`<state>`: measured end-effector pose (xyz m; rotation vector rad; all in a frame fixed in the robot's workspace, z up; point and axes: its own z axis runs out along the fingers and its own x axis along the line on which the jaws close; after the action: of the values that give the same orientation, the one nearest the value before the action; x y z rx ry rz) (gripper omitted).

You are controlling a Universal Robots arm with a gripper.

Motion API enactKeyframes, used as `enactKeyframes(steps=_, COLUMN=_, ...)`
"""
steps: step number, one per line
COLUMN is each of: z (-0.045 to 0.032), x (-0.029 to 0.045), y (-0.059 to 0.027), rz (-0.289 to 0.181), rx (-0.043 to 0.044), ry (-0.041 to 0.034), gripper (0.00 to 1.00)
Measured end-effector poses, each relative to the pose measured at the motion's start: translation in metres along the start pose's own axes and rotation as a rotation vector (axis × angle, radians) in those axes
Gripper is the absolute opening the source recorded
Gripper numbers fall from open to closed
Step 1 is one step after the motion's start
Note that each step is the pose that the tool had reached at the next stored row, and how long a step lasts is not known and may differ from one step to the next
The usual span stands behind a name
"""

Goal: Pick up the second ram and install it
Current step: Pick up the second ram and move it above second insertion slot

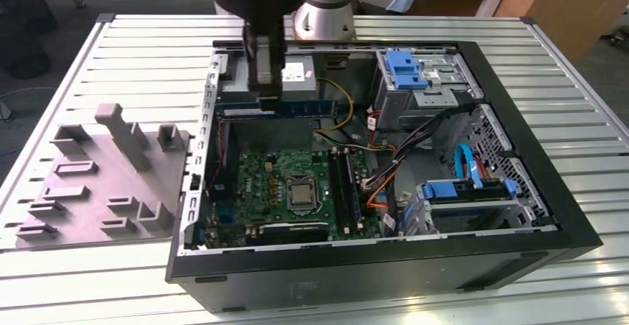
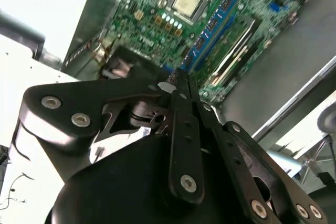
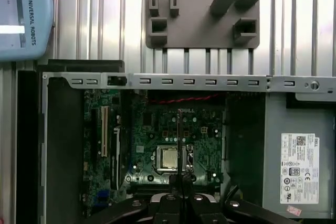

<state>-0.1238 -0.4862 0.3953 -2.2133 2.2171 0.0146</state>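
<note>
Blue second ram (image 2: 211, 26), long axis level, pinched in gripper (image 2: 173, 85)

One computer case (image 1: 373, 281), one motherboard (image 1: 264, 172), one blue ram stick (image 1: 317, 108), one grey fixture plate (image 1: 88, 192)

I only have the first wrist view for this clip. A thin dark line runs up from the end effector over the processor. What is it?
Observer: In the exterior view it is the second ram, a blue stick with dark chips, seen on its flat side.
Operator: Is the end effector really gripping it?
Observer: Yes. In the exterior view the end effector is shut on the stick's upper edge.
Operator: Is it seated in a slot yet?
Observer: No. In the exterior view it shows against the power supply, apart from the black slots beside the processor.
</note>
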Motion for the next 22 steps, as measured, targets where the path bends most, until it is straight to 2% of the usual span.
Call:
enactKeyframes(steps=7, z=0.0013, x=0.0, y=-0.0272, rz=0.0, rx=0.0, ry=-0.0001, gripper=0.11)
enactKeyframes(steps=11, z=0.0019, x=0.0, y=-0.0398, rz=0.0, rx=0.0, ry=-0.0001, gripper=0.11)
enactKeyframes(steps=17, z=0.0022, x=-0.0001, y=-0.0405, rz=0.0, rx=0.0, ry=-0.0002, gripper=0.11)
enactKeyframes(steps=22, z=0.01, x=0.0001, y=-0.0405, rz=0.0, rx=0.0, ry=-0.0067, gripper=0.11)
